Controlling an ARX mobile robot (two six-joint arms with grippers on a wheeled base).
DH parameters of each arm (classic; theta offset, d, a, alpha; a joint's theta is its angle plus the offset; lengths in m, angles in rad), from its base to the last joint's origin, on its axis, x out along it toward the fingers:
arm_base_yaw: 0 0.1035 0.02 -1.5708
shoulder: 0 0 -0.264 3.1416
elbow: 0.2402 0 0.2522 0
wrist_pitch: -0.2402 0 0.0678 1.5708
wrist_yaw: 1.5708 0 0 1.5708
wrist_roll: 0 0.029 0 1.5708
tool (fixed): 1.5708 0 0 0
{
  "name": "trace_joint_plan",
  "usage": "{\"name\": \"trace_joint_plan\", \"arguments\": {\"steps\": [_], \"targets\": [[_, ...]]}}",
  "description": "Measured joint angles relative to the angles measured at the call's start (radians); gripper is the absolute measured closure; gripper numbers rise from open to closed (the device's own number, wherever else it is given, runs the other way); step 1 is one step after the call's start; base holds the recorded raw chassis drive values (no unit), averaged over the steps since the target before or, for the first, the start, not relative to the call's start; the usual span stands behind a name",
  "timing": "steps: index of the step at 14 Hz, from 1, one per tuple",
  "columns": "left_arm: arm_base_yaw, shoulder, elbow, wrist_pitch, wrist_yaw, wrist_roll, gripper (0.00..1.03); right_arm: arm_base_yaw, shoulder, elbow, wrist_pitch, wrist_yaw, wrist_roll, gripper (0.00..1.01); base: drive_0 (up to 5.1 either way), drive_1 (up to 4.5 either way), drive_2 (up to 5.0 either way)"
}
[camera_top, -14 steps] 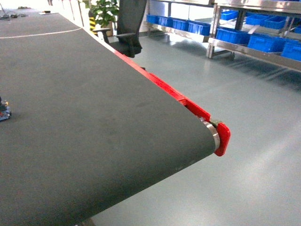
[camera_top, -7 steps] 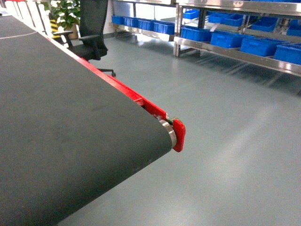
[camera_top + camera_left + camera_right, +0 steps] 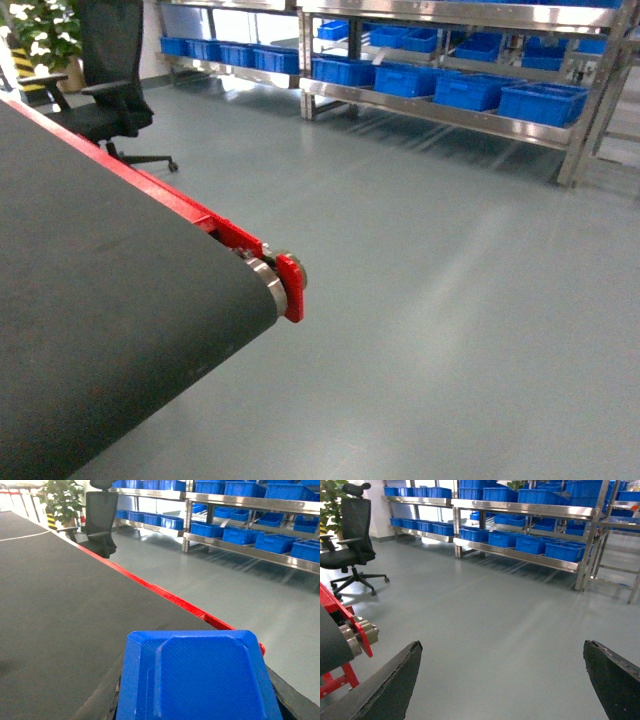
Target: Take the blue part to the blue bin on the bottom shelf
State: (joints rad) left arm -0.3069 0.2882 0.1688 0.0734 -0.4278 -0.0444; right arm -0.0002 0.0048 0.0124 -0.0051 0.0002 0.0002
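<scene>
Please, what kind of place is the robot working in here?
Most likely a warehouse or factory floor. A dark conveyor belt with a red side frame runs beside stainless-steel racks that hold rows of blue bins, and the smooth grey floor looks industrial.

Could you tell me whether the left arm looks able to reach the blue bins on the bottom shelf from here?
Probably not yet: the blue bins on the bottom shelf sit across open floor, far away. The conveyor's end is in the way.
</scene>
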Motion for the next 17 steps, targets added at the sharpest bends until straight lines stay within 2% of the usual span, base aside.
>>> {"name": "trace_joint_plan", "arguments": {"steps": [17], "targets": [[0.000,0.000,0.000,0.000,-0.001,0.000,0.59,0.000,0.000,0.000,0.000,0.000,0.000,0.03,-1.6,-1.60,-1.6]]}}
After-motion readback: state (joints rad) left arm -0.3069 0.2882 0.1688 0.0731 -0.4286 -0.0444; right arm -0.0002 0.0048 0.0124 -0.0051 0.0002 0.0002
